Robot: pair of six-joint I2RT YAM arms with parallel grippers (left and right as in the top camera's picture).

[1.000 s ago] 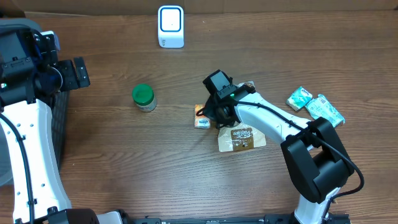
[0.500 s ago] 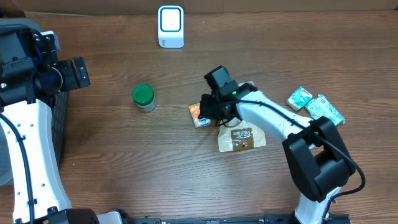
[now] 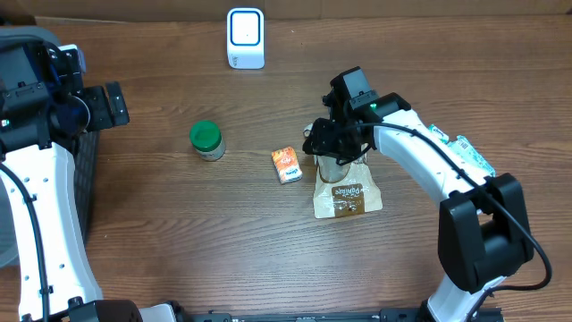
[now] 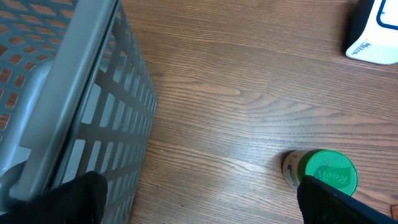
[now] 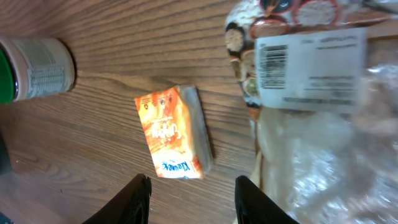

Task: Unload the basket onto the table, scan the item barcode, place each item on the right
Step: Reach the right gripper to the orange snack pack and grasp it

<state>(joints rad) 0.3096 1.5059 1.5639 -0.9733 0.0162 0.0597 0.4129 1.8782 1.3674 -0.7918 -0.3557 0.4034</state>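
At the middle of the bench [image 3: 179,233], you'll find the orange carton [image 3: 287,165] lying flat on the wood with its printed face up. Nothing touches it. Your right hand [image 3: 323,143] hangs just to the right of it, over the top edge of the brown bag [image 3: 347,195]. In the right wrist view its two fingers [image 5: 132,200] stand apart at the bottom of the frame. Only bare wood shows between them, so that hand is spread and holds nothing. The same view shows the carton [image 5: 174,132] just beyond the fingertips and slightly askew. The bag's white barcode label [image 5: 310,67] sits at the upper right, and a jar [image 5: 37,68] lies at the left edge.

In the overhead view the white scanner [image 3: 245,38] stands at the top centre, well apart from the carton. The green-lidded jar [image 3: 206,140] sits left of the carton, with open wood between them. Teal packets [image 3: 466,154] lie at the right, partly hidden behind the right arm.

Your left hand [image 3: 112,103] is at the upper left of the overhead frame, beside the grey basket [image 4: 74,93]. Its fingertips [image 4: 78,194] show at the two bottom corners of the left wrist view. They are spread wide and hold nothing. The jar's lid shows at the lower right of that view and the scanner at the upper right.
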